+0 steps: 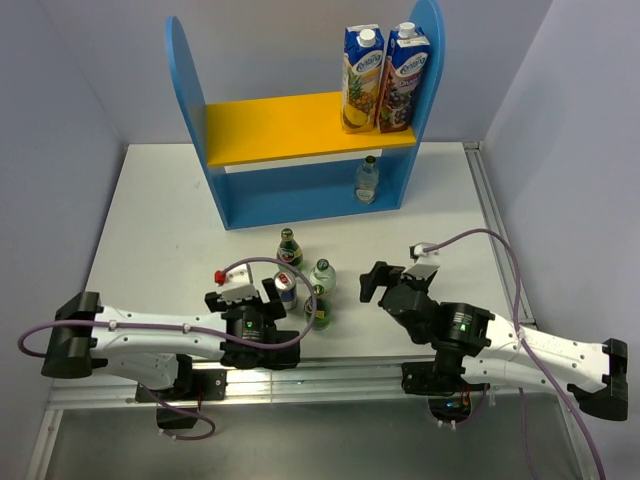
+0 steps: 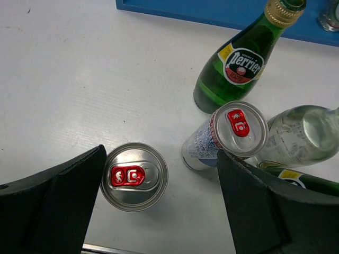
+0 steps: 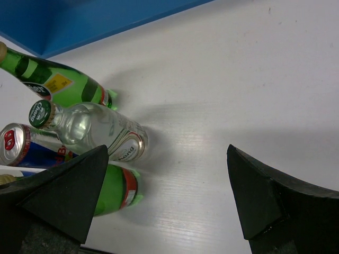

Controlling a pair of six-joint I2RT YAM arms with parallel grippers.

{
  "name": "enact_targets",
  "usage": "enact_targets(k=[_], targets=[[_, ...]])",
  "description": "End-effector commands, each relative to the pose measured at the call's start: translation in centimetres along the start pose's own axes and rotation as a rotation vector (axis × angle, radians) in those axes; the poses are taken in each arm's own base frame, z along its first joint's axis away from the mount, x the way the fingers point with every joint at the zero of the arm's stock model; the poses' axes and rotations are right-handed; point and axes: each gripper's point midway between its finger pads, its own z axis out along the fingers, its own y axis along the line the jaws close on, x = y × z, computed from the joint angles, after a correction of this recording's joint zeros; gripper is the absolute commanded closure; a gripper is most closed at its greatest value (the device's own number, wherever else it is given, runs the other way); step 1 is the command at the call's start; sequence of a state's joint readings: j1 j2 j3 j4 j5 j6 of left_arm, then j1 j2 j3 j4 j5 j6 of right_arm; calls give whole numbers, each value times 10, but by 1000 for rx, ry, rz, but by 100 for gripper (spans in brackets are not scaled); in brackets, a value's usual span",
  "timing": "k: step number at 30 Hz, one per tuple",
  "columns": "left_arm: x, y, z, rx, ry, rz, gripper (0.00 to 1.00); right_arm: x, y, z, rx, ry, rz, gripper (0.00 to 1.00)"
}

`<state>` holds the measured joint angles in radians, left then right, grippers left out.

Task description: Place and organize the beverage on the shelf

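Observation:
The shelf (image 1: pixel 190 90) stands at the back, with one clear bottle (image 1: pixel 367 180) on its lower level. On the table stand a green bottle (image 1: pixel 289 246), a clear bottle (image 1: pixel 322 275), a blue-and-silver can (image 1: pixel 285 288) and a second green bottle (image 1: pixel 319 308). My left gripper (image 2: pixel 160 159) is open over the table, with a second can (image 2: pixel 134 176) upright between its fingers, close to the left finger. The other can (image 2: pixel 233 129) stands by the right finger. My right gripper (image 3: pixel 167 153) is open and empty, just right of the clear bottle (image 3: pixel 90 129) and a green bottle (image 3: pixel 119 190).
Two juice cartons (image 1: pixel 385 78) stand at the right end of the yellow upper board (image 1: pixel 270 125). Grey walls close in on both sides of the white table (image 1: pixel 160 220). A metal rail (image 1: pixel 340 375) runs along the near edge.

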<state>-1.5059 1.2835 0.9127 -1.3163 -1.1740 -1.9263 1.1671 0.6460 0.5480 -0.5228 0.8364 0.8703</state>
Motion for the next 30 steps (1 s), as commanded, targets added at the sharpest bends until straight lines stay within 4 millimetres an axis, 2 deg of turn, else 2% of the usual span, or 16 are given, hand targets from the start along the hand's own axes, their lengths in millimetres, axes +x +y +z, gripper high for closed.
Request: enact_targets(k=[1, 5, 8, 12, 13, 15, 16, 20, 25, 30], targets=[[-31, -7, -12, 51, -17, -80, 7, 3, -2, -2, -8, 1, 11, 0], [-67, -8, -23, 114, -34, -114, 7, 5, 0, -1, -10, 3, 8, 0], [-72, -4, -28, 130, -5, -98, 7, 8, 0, 0, -4, 10, 5, 0], [-44, 12, -24, 99, 74, -87, 7, 9, 1, 0, -11, 15, 11, 0], [-30, 19, -21, 75, 106, -92, 7, 10, 2, -1, -15, 19, 11, 0], [-16, 26, -20, 53, 144, -131, 9, 12, 2, -1, -15, 27, 11, 0], [-3, 33, -19, 30, 179, -124, 10, 12, 1, -2, -15, 29, 10, 0], [23, 34, -25, 5, 231, -85, 12, 16, 0, -5, -20, 44, 12, 0], [45, 36, -24, -35, 231, -37, 10, 20, 1, -6, -27, 56, 15, 0], [57, 41, -19, -53, 202, -63, 9, 22, 2, -6, -23, 58, 9, 0]])
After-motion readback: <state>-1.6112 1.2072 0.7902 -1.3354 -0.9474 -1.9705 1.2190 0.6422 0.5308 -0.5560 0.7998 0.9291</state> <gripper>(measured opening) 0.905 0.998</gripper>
